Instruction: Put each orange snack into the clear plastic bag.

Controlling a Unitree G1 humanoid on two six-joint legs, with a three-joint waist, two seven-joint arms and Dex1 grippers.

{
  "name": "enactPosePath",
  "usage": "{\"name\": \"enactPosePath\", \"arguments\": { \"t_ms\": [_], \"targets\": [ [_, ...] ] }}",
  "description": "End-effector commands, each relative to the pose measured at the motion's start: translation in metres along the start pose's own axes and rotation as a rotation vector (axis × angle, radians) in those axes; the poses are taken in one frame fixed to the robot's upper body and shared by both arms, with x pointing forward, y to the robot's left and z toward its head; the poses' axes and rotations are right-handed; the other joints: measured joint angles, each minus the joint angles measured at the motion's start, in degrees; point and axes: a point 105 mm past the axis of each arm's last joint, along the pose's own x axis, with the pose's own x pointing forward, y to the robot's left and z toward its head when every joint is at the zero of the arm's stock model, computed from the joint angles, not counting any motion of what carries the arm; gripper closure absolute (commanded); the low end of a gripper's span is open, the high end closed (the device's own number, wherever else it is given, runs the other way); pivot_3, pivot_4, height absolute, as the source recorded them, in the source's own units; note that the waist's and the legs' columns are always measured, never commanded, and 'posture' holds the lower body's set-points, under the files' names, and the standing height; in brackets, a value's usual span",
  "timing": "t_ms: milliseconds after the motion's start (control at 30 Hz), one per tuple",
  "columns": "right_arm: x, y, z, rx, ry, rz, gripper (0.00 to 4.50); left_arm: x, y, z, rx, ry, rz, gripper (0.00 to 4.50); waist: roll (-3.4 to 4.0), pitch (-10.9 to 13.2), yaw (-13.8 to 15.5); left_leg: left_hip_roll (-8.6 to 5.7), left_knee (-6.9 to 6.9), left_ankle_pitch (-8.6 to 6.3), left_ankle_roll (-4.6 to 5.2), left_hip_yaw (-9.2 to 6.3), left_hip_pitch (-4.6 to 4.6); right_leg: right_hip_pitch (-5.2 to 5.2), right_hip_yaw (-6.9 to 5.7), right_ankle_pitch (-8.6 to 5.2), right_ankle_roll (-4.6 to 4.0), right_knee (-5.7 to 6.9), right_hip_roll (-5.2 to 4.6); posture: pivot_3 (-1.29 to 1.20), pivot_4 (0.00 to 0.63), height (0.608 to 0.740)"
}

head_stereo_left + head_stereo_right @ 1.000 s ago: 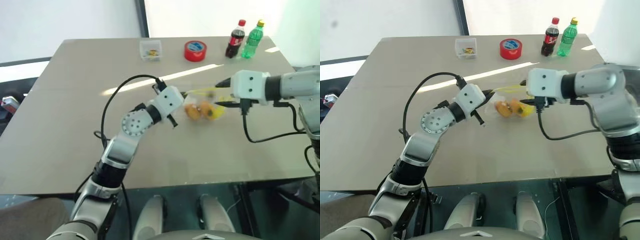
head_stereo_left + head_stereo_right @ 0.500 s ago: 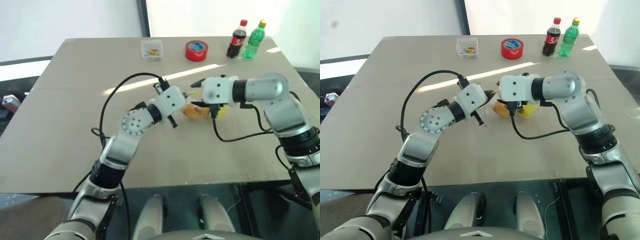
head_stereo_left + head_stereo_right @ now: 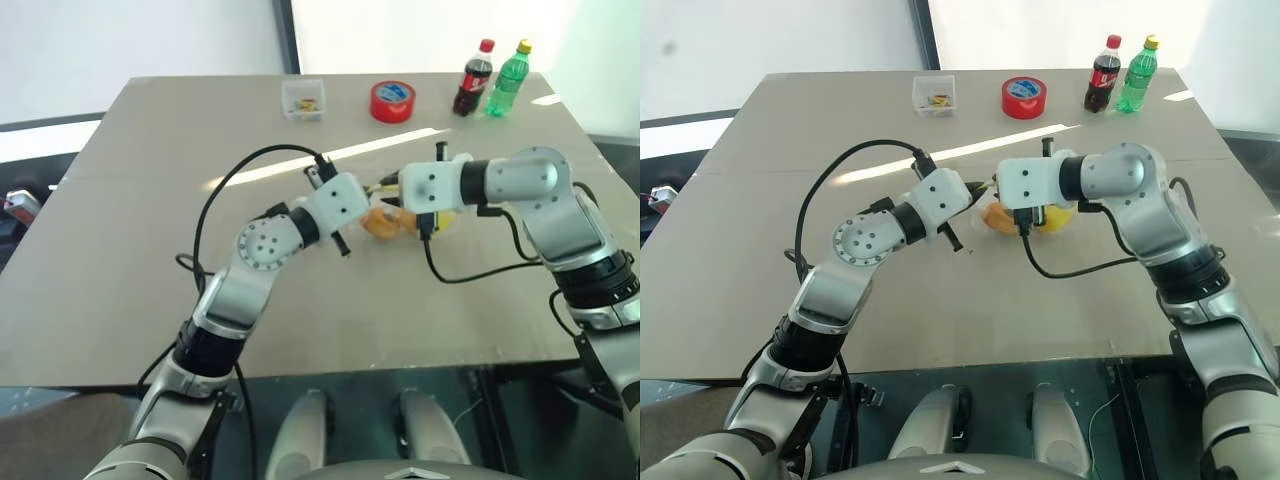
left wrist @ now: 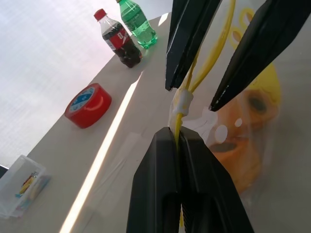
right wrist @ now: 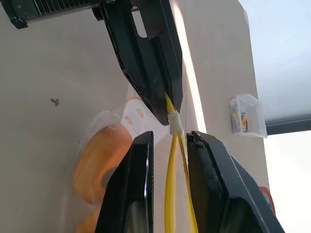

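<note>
While left pincer (image 4: 179, 145) clamps bag (image 4: 252, 145) | right pincer (image 5: 167, 145) apart | snacks (image 5: 99, 162) seemingly inside

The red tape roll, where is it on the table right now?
In the left eye view the red tape roll sits near the table's far edge, between the small clear box on its left and the cola bottle on its right.

Left gripper (image 4: 179, 141): arm reaches forward and toward the right, its 2 fingers pressed together on the bag's yellow strip (image 4: 181, 114). Right gripper (image 5: 169, 141): arm bends in from the right toward the left gripper, its 2 fingers parted, straddling the strip without touching it.
</note>
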Motion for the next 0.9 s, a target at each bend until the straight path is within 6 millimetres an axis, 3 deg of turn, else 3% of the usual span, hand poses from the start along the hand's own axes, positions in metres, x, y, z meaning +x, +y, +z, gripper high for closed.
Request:
{"name": "enactPosePath", "arguments": {
  "t_ms": [33, 900],
  "targets": [
    [-0.004, -0.015, 0.011, -0.089, -0.015, -0.045, 3.5, -0.003, 0.008, 0.015, 0.021, -0.045, 0.005, 4.5, 0.0, 0.0, 0.0, 0.0, 0.0, 0.0, 0.0, 0.0, 0.0, 0.0, 0.0, 0.0, 0.0, 0.0, 0.0, 0.0, 0.15, 0.74],
    [0.002, -0.004, 0.013, -0.146, -0.04, 0.028, 3.5, -0.003, 0.004, 0.015, 0.022, -0.023, -0.014, 4.5, 0.0, 0.0, -0.01, 0.0, 0.0, 0.0, 0.0, -0.02, 0.0, 0.0, 0.0, 0.0, 0.0, 0.0, 0.0, 0.0, 0.15, 0.74]
  ]
}}
